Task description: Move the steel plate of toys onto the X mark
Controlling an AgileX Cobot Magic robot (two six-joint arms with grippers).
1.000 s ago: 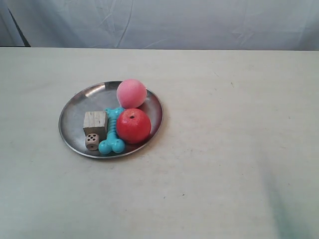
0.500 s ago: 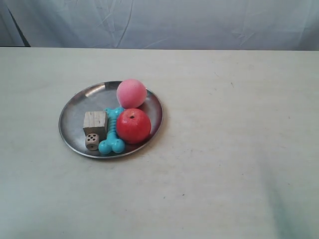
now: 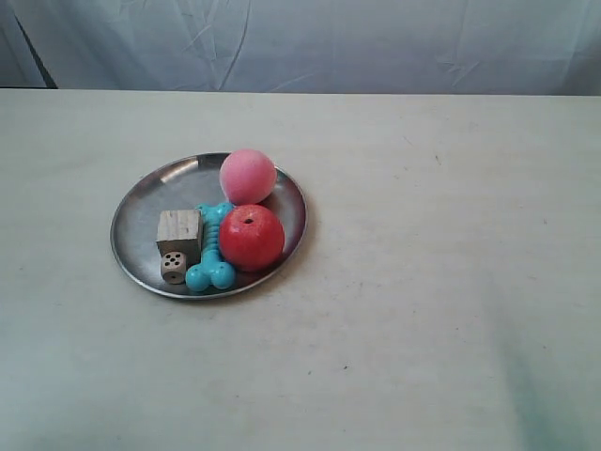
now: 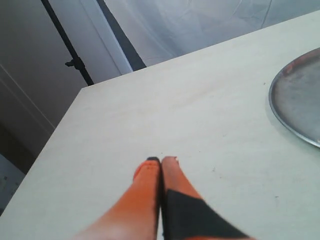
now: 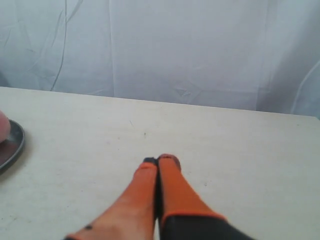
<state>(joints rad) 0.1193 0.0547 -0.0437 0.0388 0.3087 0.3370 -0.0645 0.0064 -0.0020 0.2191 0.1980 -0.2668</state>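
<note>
The plate point(image 3: 150, 202) sits on the table point(image 3: 432, 282) in the left-centre of the exterior view, flat, with all five toys inside its rim. The pink ball point(image 3: 248, 176) is at the plate's upper edge, and the red ball point(image 3: 252, 237) lies just below it, so close that the two look to be touching. The bone point(image 3: 212, 254) runs down the middle of the plate, between the red ball on its right and the cube point(image 3: 179, 229) on its left, and its lower end is close to the rim. The die point(image 3: 174, 268) lies right under the cube, beside the bone's lower end, showing dark dots. Lower centre of the frame, well apart from the plate, there is a dark speck point(image 3: 345, 366) on the table, too small to tell its shape. A pale cloth point(image 3: 329, 42) fills the top of the frame behind the table.

In the left wrist view the left gripper point(image 4: 161, 160) has its orange fingers pressed together with nothing between them. It points over bare table, with the plate point(image 4: 300, 95) well apart from it.

In the right wrist view the right gripper point(image 5: 158, 160) is likewise closed tight and empty. A sliver of the plate point(image 5: 11, 146) and the pink ball point(image 5: 2, 127) shows far off to one side
</note>
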